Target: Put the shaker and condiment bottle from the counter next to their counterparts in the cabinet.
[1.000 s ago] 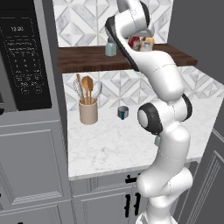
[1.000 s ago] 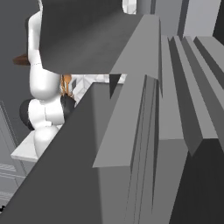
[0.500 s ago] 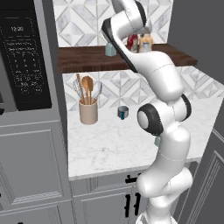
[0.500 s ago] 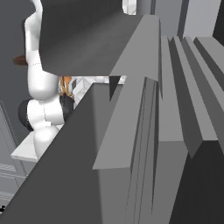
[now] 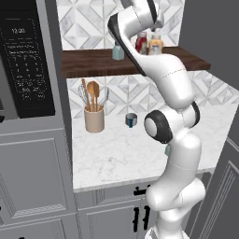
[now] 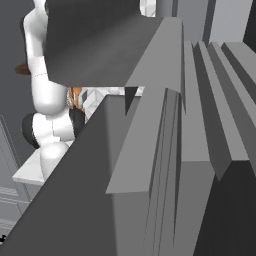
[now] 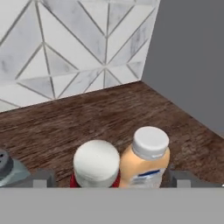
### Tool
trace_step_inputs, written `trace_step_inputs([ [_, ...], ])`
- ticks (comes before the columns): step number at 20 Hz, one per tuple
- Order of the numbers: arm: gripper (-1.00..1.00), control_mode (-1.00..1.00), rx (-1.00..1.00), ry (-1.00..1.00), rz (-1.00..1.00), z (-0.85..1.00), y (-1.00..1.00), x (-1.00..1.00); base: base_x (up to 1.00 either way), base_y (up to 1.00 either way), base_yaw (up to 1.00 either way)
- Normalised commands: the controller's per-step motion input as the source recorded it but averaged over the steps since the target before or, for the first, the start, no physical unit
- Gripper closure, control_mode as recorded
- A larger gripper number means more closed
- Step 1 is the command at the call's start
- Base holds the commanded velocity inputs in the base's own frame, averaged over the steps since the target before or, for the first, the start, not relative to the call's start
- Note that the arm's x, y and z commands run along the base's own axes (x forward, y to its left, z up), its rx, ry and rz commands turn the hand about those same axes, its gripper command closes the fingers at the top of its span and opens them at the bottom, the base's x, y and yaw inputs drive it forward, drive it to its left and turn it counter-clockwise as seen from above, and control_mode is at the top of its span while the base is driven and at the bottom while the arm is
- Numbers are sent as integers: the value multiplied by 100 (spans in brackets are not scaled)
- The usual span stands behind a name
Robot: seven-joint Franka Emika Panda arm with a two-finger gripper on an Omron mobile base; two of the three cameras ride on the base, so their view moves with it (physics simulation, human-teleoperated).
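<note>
The red condiment bottle with its white cap stands on the dark wooden cabinet shelf, touching or almost touching the orange bottle on its right. My gripper hovers just above them, open wide, with a fingertip on either side of the pair. The grey cap of a teal shaker shows at the left edge. From the left base, that shaker, the red bottle and the orange bottle line the shelf. A second small shaker stands on the marble counter.
A beige holder with wooden utensils stands on the counter at the back left. A black microwave hangs left of the shelf. A grey wall closes the shelf's right end. Dark grey slabs block most of the right base view.
My hand has risen a little above the two bottles, and the upper arm has swung slightly left. The bottles and both shakers stay where they were.
</note>
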Motion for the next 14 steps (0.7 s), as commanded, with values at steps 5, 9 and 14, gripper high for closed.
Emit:
trace_step_inputs([
  [5, -100, -100, 0, 5, 0, -23, 0, -91, 0, 0, 0],
  [9, -100, -100, 0, 0, 0, -39, 0, -96, 0, 0, 0],
  [14, -100, -100, 0, -1, 0, -37, 0, -94, 0, 0, 0],
])
